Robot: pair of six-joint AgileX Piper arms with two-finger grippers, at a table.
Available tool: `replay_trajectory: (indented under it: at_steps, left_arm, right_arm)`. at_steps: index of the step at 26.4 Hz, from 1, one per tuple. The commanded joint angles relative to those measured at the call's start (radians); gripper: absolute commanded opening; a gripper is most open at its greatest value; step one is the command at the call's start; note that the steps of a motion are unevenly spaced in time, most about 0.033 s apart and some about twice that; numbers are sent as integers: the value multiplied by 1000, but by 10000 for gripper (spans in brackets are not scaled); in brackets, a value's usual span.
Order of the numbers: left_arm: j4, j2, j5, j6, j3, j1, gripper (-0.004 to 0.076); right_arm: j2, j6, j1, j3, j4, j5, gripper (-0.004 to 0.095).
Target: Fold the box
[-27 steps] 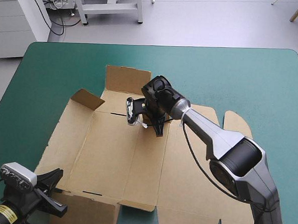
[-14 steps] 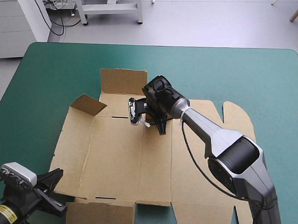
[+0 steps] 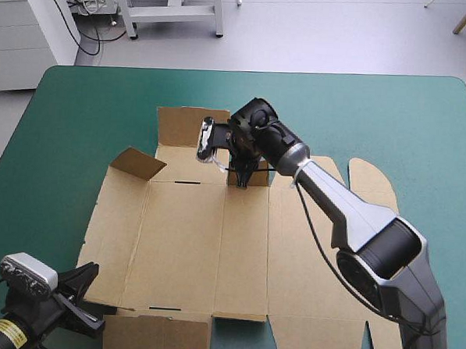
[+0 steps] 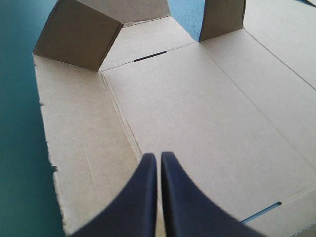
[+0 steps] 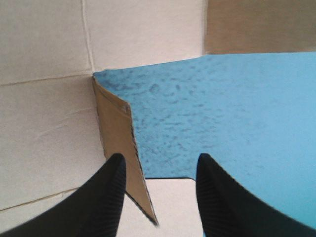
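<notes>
the box (image 3: 182,242) lay mostly flat at the middle of the teal-green cover (image 3: 376,119), with a corner flap (image 3: 137,160) raised at its far left. the right gripper (image 5: 160,163) stood at the box's far edge, fingers apart, with a small upright tab (image 5: 118,143) between them, not clamped. the left gripper (image 4: 159,158) hovered over the near-left panel, fingers pressed together on nothing.
</notes>
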Motion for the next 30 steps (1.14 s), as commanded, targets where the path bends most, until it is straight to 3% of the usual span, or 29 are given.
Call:
replay_trajectory:
  at_steps: [1, 11, 14, 19, 24, 30]
  left_arm:
    - [-9, 12, -71, -7, -23, -8, 6]
    - [-9, 12, -71, -7, -23, -8, 7]
    - [-9, 12, -71, -7, -23, -8, 7]
    - [-9, 12, -71, -7, -23, -8, 6]
    - [-9, 12, -71, -7, -23, -8, 7]
    - [-9, 12, -71, -7, -23, -8, 7]
  right_arm:
    - [-167, 121, -4, -38, -19, -13, 444]
    - [-497, 431, -4, 81, -18, -13, 411]
    - [-593, 511, -4, 172, -23, -13, 278]
    - [-746, 614, -4, 346, -23, -13, -24]
    - [-937, 698, -4, 599, -23, -30, -16]
    - [-1256, 865, -4, 1058, -19, -169, -16]
